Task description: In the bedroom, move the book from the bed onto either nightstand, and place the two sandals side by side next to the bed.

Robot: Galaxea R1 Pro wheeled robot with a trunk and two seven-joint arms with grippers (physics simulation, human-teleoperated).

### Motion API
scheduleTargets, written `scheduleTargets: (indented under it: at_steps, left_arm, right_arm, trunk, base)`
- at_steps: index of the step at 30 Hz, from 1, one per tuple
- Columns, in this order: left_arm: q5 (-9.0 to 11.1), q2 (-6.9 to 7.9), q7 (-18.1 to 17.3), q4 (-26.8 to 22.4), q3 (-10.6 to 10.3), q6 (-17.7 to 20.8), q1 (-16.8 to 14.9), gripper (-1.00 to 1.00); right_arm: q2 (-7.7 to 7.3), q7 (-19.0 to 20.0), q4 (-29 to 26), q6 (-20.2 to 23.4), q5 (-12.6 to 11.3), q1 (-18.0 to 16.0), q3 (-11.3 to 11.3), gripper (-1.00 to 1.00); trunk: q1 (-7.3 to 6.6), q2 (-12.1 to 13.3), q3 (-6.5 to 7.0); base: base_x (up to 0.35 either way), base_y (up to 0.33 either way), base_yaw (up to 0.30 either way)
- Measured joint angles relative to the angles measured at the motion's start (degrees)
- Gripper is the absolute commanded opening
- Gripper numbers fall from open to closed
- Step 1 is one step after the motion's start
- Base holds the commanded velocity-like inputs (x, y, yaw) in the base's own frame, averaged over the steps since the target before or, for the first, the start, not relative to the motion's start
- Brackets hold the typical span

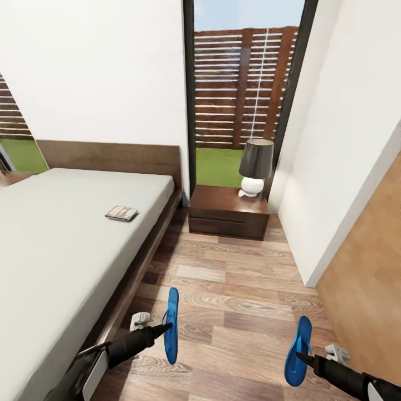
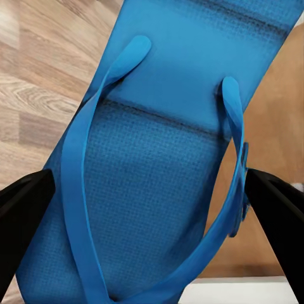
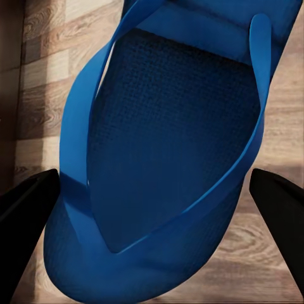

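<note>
A: Left pincer clamped on one sandal edge-up just beside the bed; right pincer clamped on the other sandal, farther from the bed.
B: Why?
A: Probably carrying both to pair them. Book lies on the bed, near the nightstand.

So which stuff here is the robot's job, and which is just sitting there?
For the job:
- left sandal, in the left gripper
- right sandal, in the right gripper
- book, lying on the bed
- nightstand

Just there:
- lamp on the nightstand
- window
- wood floor
</note>
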Motion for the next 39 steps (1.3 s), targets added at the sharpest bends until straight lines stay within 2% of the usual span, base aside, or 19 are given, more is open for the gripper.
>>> scheduleTargets:
  at_steps: [13, 24, 27, 30, 31, 32, 33, 35, 39]
  left_arm:
    - [0.0, 0.0, 0.01, 0.09, 0.0, 0.0, 0.0, -1.0]
    - [-0.02, -0.01, 0.1, 0.12, -0.01, -0.01, -0.02, -1.0]
    - [-0.06, -0.01, 1.36, 0.12, -0.01, -0.24, -0.02, -1.0]
    - [-0.39, 0.0, 8.68, 2.27, -0.08, -4.55, -0.01, -1.0]
    - [-0.78, 0.02, 13.3, 5.56, -0.3, -8.77, 0.01, -1.0]
    - [-1.11, 0.01, 15.45, 7.93, -0.7, -11.35, 0.01, -1.0]
    - [-1.21, 0.01, 16.4, 9.1, -0.96, -12.74, 0.0, -1.0]
    - [-2.68, 0.01, 19.0, 13.37, -2.33, -17.65, 0.02, -1.0]
    - [-4.56, 0.04, 21.1, 19.32, -3.72, -23.41, 0.03, -1.0]
  right_arm:
    - [0.0, -0.03, 0.44, -0.03, -0.15, 0.0, -0.06, -1.0]
    - [-0.01, -0.01, 0.43, -0.04, -0.11, 0.01, -0.05, -1.0]
    - [-0.01, 0.0, 0.43, -0.04, -0.03, 0.01, -0.01, -1.0]
    - [-0.01, 0.01, 0.63, -0.03, 0.02, 0.01, 0.03, -1.0]
    - [0.01, 0.01, 0.67, -0.03, 0.05, 0.01, 0.04, -1.0]
    - [0.04, 0.01, 0.68, -0.03, 0.08, 0.01, 0.05, -1.0]
    - [0.05, -0.01, 0.69, -0.03, 0.08, 0.01, 0.04, -1.0]
    - [0.08, -0.03, 0.69, -0.03, 0.1, 0.01, 0.05, -1.0]
    - [0.18, -0.07, 0.95, -0.63, 0.1, 0.01, 0.05, -1.0]
  trunk:
    - [0.0, 0.0, 0.0]
    - [0.0, 0.0, 0.0]
    - [0.0, 0.0, 0.0]
    - [0.0, 0.0, 0.0]
    - [0.0, 0.0, -0.01]
    - [0.0, 0.0, -0.01]
    - [0.0, 0.0, 0.0]
    - [0.0, 0.0, -0.01]
    - [0.0, 0.0, -0.01]
  base:
    - [0.0, 0.0, -0.015]
    - [0.0, 0.0, -0.253]
    - [0.0, 0.0, -0.278]
    - [0.0, 0.0, -0.27]
    - [0.0, 0.0, -0.268]
    - [0.0, 0.0, -0.268]
    - [0.0, 0.0, -0.267]
    - [0.0, 0.0, -0.266]
    - [0.0, 0.0, -0.265]
